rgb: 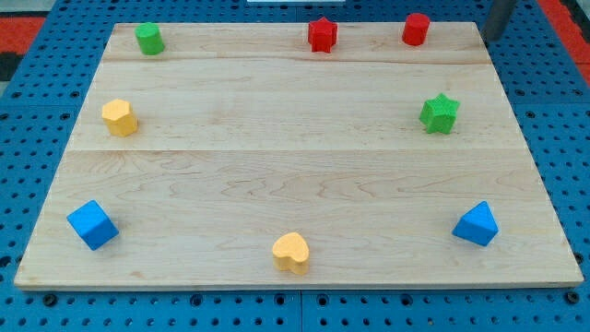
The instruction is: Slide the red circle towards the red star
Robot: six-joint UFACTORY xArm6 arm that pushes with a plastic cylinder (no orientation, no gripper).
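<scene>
**Red circle and red star along the top edge**

Red circle (416,29) near the view's top edge of the wooden tabletop (295,166), toward the right corner. Red star (322,35) to its left on the same top strip, apart from it, with bare wood between. Dark rod at the view's top right corner, beyond the board's edge; my tip (489,37) right of the red circle, not touching it.

Elsewhere: green circle (148,39) at top left, yellow block (120,117) by the left edge, green star (440,113) toward the right edge, blue cube (92,224) bottom left, yellow heart (291,252) at the bottom edge, blue block (476,224) bottom right. Middle of the board open.
</scene>
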